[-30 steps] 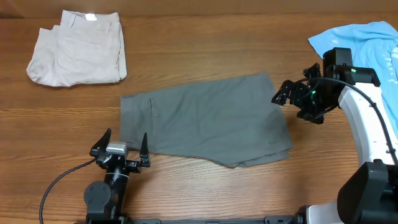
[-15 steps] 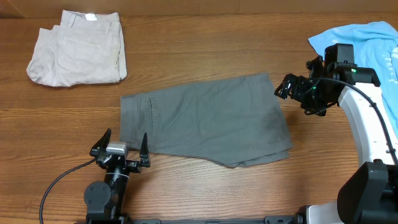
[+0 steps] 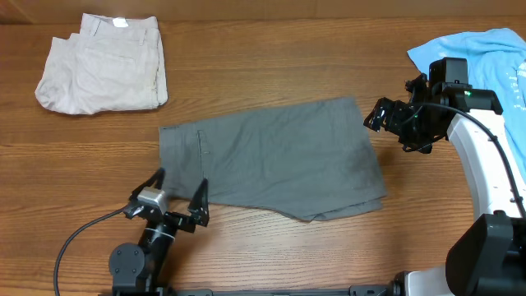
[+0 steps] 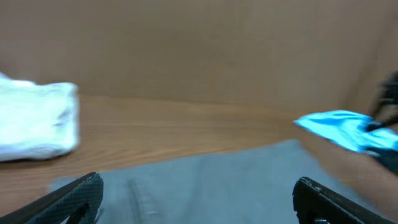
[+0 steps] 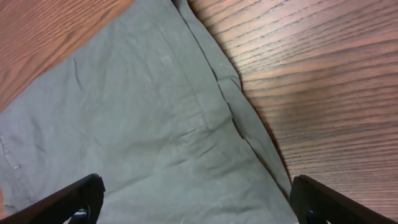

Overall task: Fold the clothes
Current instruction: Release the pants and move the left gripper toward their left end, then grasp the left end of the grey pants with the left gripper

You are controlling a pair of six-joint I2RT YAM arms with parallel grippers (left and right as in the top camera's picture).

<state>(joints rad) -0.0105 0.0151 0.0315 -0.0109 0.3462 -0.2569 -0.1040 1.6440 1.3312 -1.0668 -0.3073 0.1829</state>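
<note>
Grey shorts flat, long axis left-right, slightly tilted.

Grey shorts, beige shorts, lt-blue tee — brown wood-grain table.

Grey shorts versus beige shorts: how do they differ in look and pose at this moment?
The grey shorts are mid-grey; the beige shorts are pale cream. The grey shorts lie spread wide near the table's middle; the beige shorts sit at its far-left corner. The grey shorts cover more surface, while the beige shorts are folded into a compact bundle. Both rest on the wooden table.
</note>
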